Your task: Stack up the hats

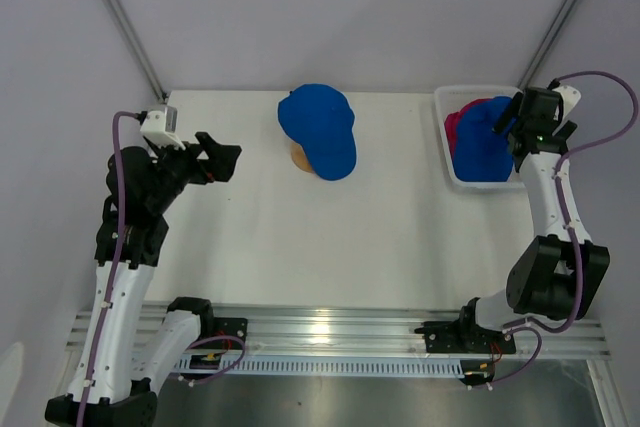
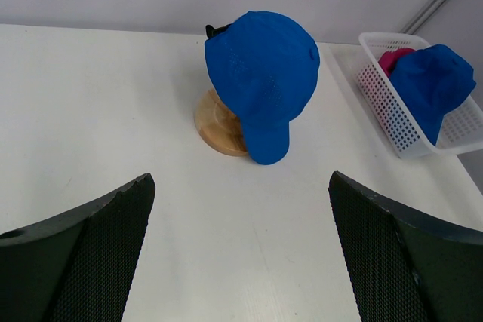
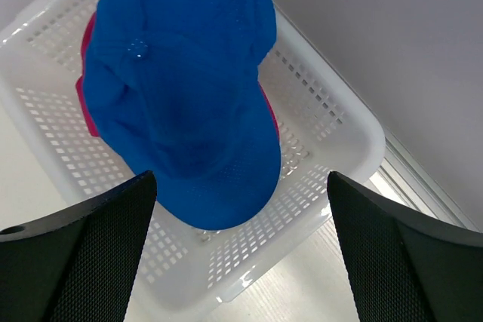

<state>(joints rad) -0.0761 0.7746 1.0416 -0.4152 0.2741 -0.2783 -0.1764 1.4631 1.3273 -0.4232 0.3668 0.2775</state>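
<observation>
First blue cap [image 2: 260,73] already seated on the wooden stand [image 2: 217,124], dead ahead of the left claw [image 2: 241,209], spread wide, empty. Second blue cap [image 3: 181,88] down in the mesh basket [image 3: 336,137] atop a magenta cap [image 2: 389,62], right beneath the right claw [image 3: 238,209], likewise spread, gripping nothing. One on, at least two to go.

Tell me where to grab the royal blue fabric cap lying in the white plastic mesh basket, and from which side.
Pinch the rounded crown of the royal blue fabric cap, coming straight down from above. It lies crown up on a magenta-pink cap, and the walls of the white mesh basket block sideways approaches. The soft fabric should bunch between the jaws.
</observation>
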